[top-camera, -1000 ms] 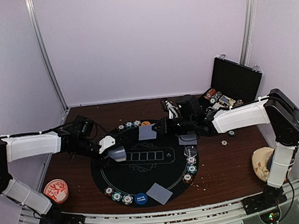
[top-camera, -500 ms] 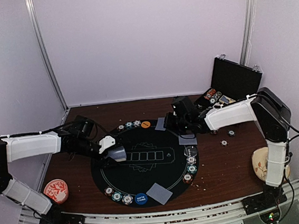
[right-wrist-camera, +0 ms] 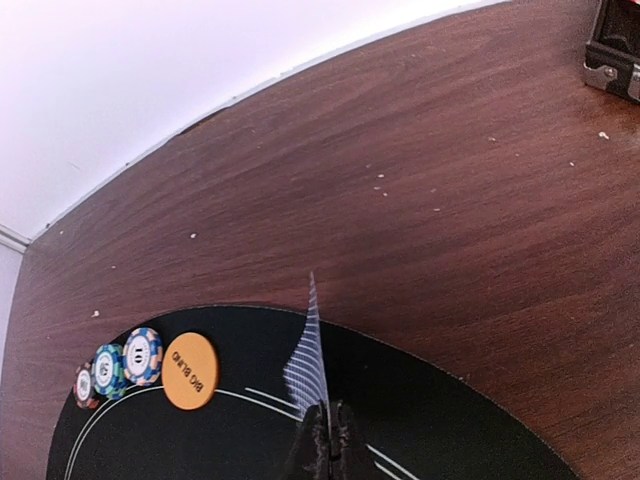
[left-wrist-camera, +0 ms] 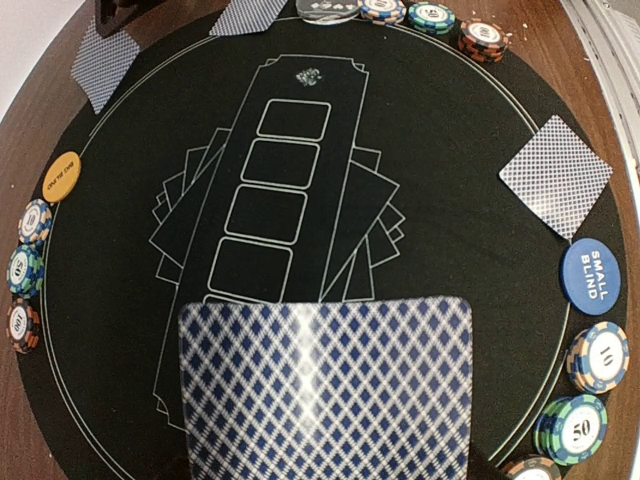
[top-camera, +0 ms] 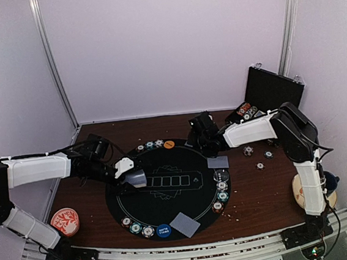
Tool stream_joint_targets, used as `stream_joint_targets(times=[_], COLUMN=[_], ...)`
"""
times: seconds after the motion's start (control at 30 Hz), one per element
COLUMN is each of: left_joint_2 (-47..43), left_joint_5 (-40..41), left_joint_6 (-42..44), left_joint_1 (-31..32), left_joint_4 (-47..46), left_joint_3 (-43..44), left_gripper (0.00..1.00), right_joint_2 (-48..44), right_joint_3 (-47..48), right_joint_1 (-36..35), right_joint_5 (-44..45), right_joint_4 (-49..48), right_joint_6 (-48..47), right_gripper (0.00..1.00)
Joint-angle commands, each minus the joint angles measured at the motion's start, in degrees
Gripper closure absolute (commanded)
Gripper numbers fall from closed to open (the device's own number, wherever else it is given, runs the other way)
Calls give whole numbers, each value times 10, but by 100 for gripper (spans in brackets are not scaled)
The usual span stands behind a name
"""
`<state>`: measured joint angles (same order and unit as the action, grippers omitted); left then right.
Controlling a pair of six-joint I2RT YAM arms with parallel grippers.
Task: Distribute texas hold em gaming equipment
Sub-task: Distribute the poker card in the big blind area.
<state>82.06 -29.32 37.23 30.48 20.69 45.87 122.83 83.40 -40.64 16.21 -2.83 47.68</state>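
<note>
- An open black case stands at the far right of the table, and poker chips sit in its tray.
- The left pincer pinches a blue-backed card, holding it nearly flat over the left side of the round black mat.
- The right pincer, pressed together, grips a second card edge-on above the mat's far rim, just right of the orange Big Blind button.
- A few loose chips lie on the wood to the right of the mat.

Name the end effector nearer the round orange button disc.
Right: right end effector sits beside the round orange disc; left end effector farther, over the left of the black mat.
</note>
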Motion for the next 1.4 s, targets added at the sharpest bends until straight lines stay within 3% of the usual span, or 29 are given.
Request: stream_joint_targets(times=[0.0, 0.1, 0.53, 0.8, 1.37], left_joint_2=[-1, 0, 1, 1, 4], left_joint_5=[-5, -2, -3, -2, 0], left_joint_6=[8, 8, 8, 8, 10], left_joint_1=[1, 0, 0, 1, 0], left_joint_4=[-18, -18, -18, -18, -19], left_joint_3=[0, 1, 0, 0, 0], left_gripper=[88, 88, 88, 88, 88], right_joint_2=[22, 33, 26, 16, 79], right_joint_3=[6, 3, -48, -53, 24], right_joint_1=[5, 5, -21, -35, -34], right_joint_5=[20, 11, -19, -24, -33], right_joint_4=[5, -4, -27, -31, -14], right_joint_6=[45, 67, 101, 100, 89], right_gripper=[100, 100, 79, 72, 73])
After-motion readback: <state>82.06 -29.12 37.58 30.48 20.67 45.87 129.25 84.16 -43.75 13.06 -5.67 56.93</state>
